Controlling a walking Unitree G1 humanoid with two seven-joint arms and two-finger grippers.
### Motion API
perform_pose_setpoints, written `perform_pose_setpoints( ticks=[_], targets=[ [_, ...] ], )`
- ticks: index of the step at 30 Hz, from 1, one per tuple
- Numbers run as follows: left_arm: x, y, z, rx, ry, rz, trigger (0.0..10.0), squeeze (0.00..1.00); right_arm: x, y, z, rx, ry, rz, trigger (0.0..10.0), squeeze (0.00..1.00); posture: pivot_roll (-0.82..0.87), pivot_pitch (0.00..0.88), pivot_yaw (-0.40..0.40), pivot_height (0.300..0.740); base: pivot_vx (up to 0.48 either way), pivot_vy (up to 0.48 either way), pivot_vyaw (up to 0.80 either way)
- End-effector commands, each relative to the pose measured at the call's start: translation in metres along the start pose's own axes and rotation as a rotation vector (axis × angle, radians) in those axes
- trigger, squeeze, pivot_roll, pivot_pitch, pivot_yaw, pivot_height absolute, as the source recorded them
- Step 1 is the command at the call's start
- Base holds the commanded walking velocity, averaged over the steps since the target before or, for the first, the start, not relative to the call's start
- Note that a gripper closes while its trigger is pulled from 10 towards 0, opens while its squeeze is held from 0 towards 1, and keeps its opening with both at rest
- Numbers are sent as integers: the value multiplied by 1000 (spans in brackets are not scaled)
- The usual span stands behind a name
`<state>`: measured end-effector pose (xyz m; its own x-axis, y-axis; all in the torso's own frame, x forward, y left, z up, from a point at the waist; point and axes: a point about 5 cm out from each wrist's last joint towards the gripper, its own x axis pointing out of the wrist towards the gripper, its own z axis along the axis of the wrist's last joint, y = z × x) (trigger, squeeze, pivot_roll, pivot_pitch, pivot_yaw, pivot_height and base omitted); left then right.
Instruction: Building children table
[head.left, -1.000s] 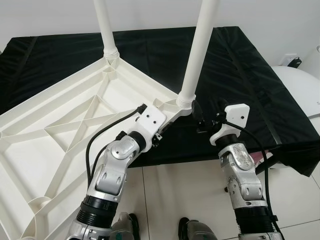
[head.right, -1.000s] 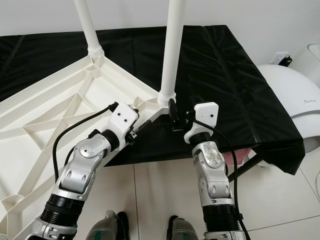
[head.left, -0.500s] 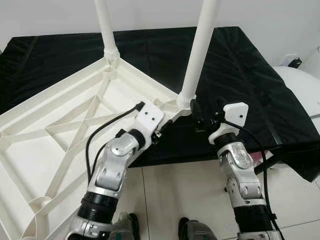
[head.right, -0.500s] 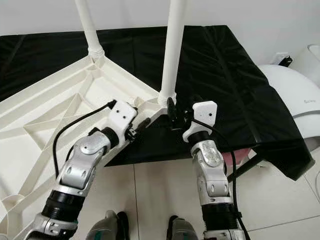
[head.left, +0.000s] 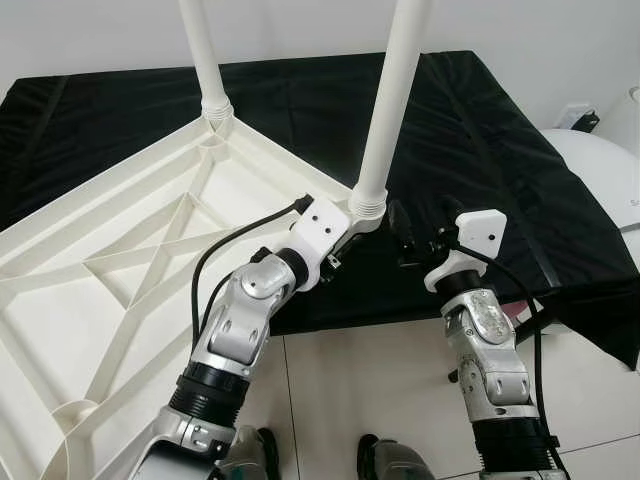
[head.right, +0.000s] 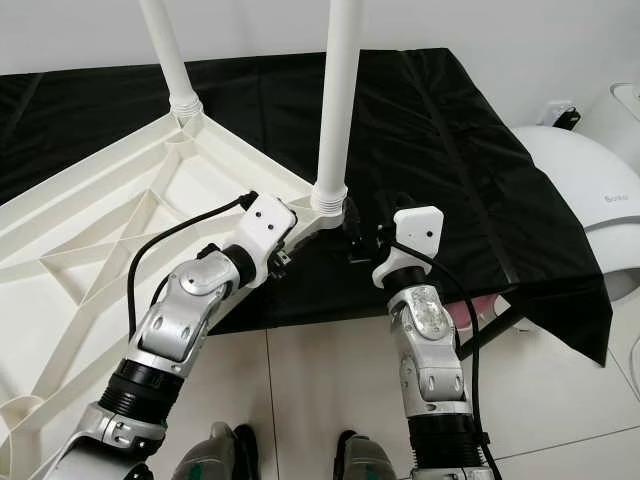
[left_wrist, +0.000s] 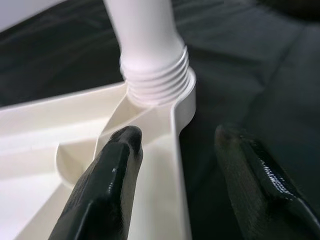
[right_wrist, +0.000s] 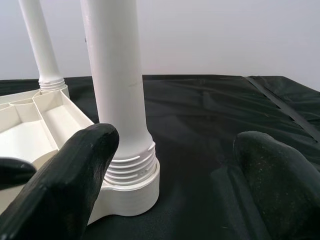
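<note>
A white plastic children's tabletop (head.left: 150, 250) lies upside down on a black cloth. Two white legs stand upright in its corner sockets: a near leg (head.left: 392, 100) and a far leg (head.left: 203, 55). My left gripper (left_wrist: 175, 137) is open, its fingers (left_wrist: 117, 165) on either side of the tabletop's rim just below the near leg's threaded socket (left_wrist: 157, 82). My right gripper (right_wrist: 177, 140) is open too, above the cloth just right of that socket (head.left: 368, 205), with the leg's base (right_wrist: 127, 165) ahead between its fingers (right_wrist: 70, 190).
The black-clothed table (head.left: 470, 130) ends at a front edge just before me, with tiled floor (head.left: 350, 380) below. A white rounded appliance (head.left: 600, 170) stands at the right. A white wall runs behind the table.
My left gripper has moved forward along the rim to the near leg's socket. The right gripper has stayed beside the socket.
</note>
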<state>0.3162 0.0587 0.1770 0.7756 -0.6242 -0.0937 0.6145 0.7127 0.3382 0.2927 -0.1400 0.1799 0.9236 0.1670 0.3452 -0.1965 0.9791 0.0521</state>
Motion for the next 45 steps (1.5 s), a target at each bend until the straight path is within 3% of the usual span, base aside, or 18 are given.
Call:
perform_pose_setpoints(
  ticks=[1,6,15,28,33,45],
  targets=[
    [0,0,-7,-12,43,8,10000,0,-3,-1,0,-12,4,-6,10000,0,-160,153,48,740,0,0,0],
    [0,6,-18,-44,121,24,10000,0,-1,-1,1,-16,2,-3,10000,0,-160,153,48,740,0,0,0],
    [0,8,-25,-47,174,17,10000,0,-3,-2,0,-20,6,-1,10000,0,-162,149,47,740,0,0,0],
    [1,8,-13,-9,180,-41,10000,0,-3,-1,-1,-20,4,0,10000,0,-165,134,59,740,0,0,0],
    [1,3,-3,-25,144,-64,10000,0,-2,-1,0,-20,2,1,10000,0,-165,137,58,740,0,0,0],
    [0,-15,0,-53,158,-123,10000,0,-1,-2,0,-19,1,4,10000,0,-158,145,58,740,0,0,0]
  ],
)
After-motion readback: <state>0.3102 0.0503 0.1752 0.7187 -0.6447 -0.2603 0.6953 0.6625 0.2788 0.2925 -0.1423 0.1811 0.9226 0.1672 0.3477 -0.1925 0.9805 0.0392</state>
